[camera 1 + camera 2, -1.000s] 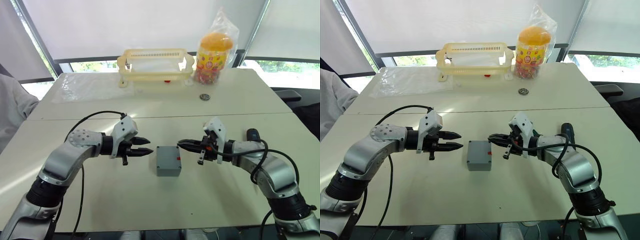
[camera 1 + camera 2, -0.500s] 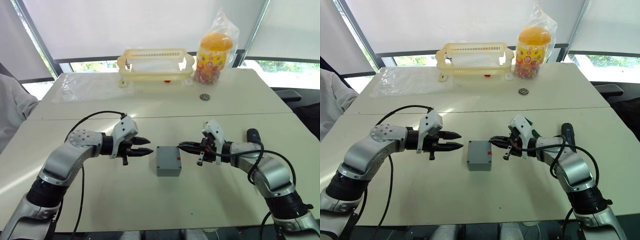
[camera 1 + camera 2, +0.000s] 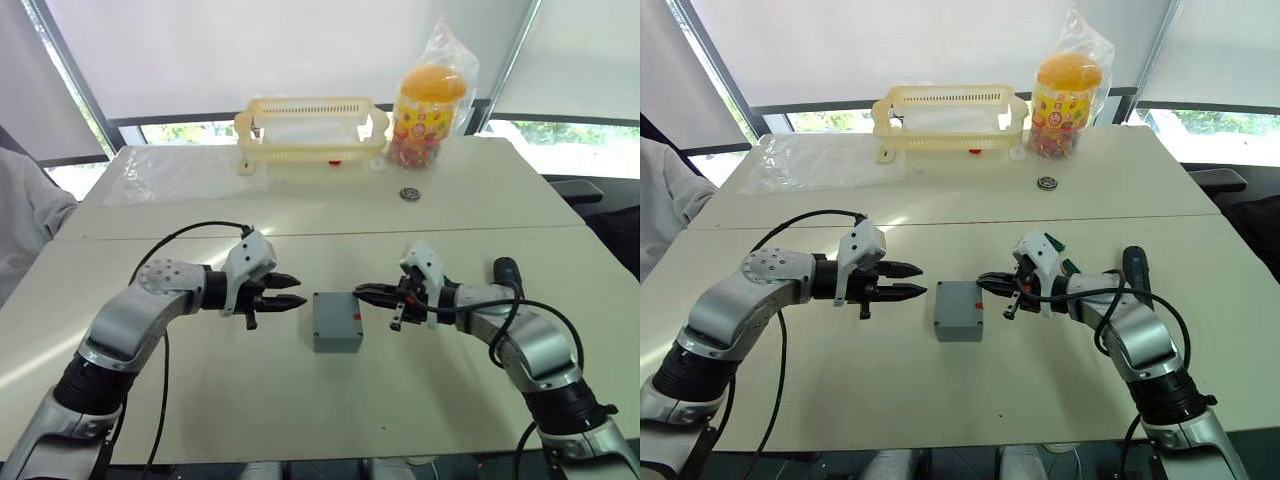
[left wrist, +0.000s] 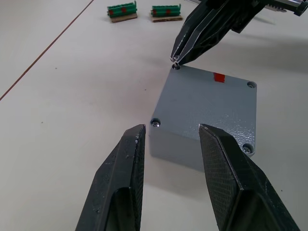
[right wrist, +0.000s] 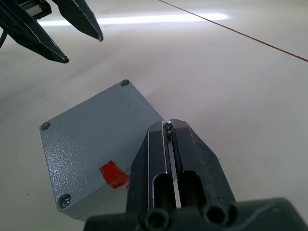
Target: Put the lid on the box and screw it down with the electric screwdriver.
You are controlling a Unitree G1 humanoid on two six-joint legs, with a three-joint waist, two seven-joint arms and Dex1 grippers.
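Observation:
The grey box (image 3: 336, 336) stands mid-table with the lid (image 4: 211, 103) lying flat on it, screw heads in its corners and a red mark near one edge. My left gripper (image 3: 298, 291) hovers open just left of the box, fingers (image 4: 122, 173) level with its far side. From the right, my right gripper (image 3: 358, 291) is shut, its tips (image 5: 168, 124) over the lid's far right corner and pinching a tiny metal piece, seemingly a screw. The electric screwdriver (image 3: 503, 268) lies on the table behind my right forearm, partly hidden.
A pale yellow basket (image 3: 312, 128), a candy jar in a plastic bag (image 3: 428, 100) and a clear plastic bag (image 3: 180, 175) sit along the far side. A small round dark part (image 3: 408, 193) lies mid-right. Two green circuit boards (image 4: 121, 10) lie beyond the box. A person's sleeve (image 3: 25, 215) shows at left.
My right arm has shifted slightly, bringing the shut gripper a touch lower and closer to the box's corner. The left gripper and the box have not moved.

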